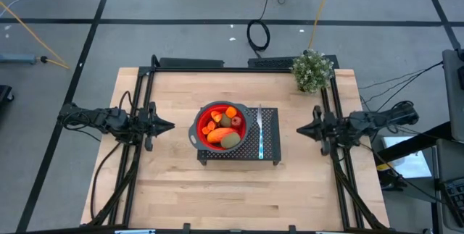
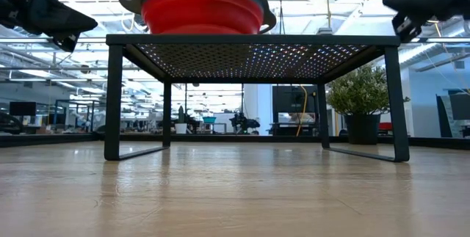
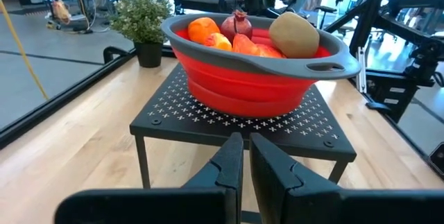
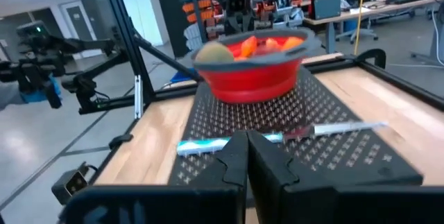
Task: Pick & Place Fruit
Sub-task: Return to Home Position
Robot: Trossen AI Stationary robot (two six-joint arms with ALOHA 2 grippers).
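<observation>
The fruit (image 1: 222, 126) lies piled inside a red bowl (image 1: 201, 129) with a grey rim: a long orange piece, a dark red round one (image 3: 238, 24), brownish-green ovals (image 3: 294, 34) and small orange bits. The bowl stands on a black perforated rack (image 1: 270, 141) at the table's middle. My left gripper (image 1: 171, 125) hovers shut at the left of the rack, pointing at it. My right gripper (image 1: 299, 129) hovers shut at the rack's right, also pointing at it. Neither holds anything.
A slim silver utensil with a light-blue handle (image 1: 260, 134) lies on the rack beside the bowl, on the right. A bushy green potted plant (image 1: 312, 70) stands at the table's far right corner. Black frame rails run along both table sides.
</observation>
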